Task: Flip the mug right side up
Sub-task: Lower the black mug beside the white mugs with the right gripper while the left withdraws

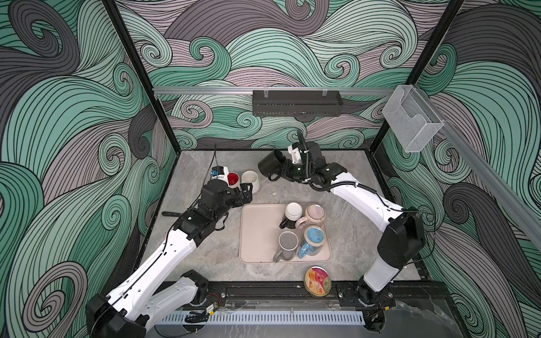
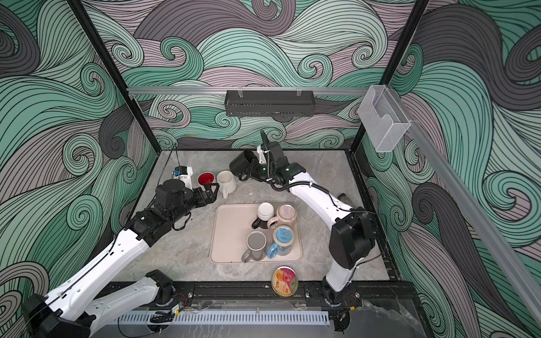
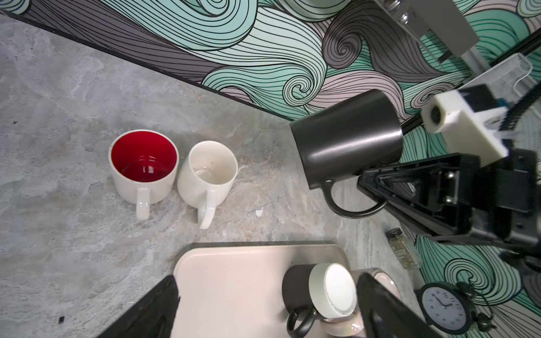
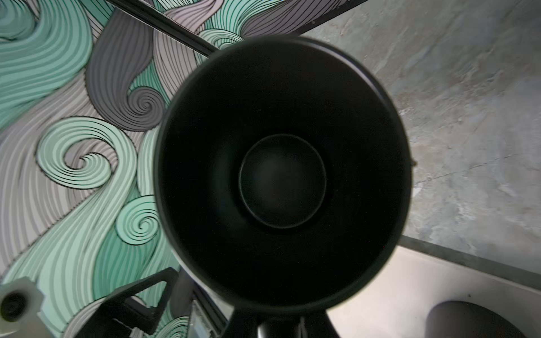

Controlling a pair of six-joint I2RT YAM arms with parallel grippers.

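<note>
A black mug hangs tilted on its side above the back of the table, its mouth facing the right wrist camera. My right gripper is shut on the mug's handle; in the right wrist view the mug hides most of the fingers. My left gripper stands open with nothing between its fingers, just in front of an upright white mug and apart from it.
A red-lined white mug stands upright beside the white one. A beige tray holds several mugs, among them a bottom-up black-and-white one. A round tin lies at the front edge.
</note>
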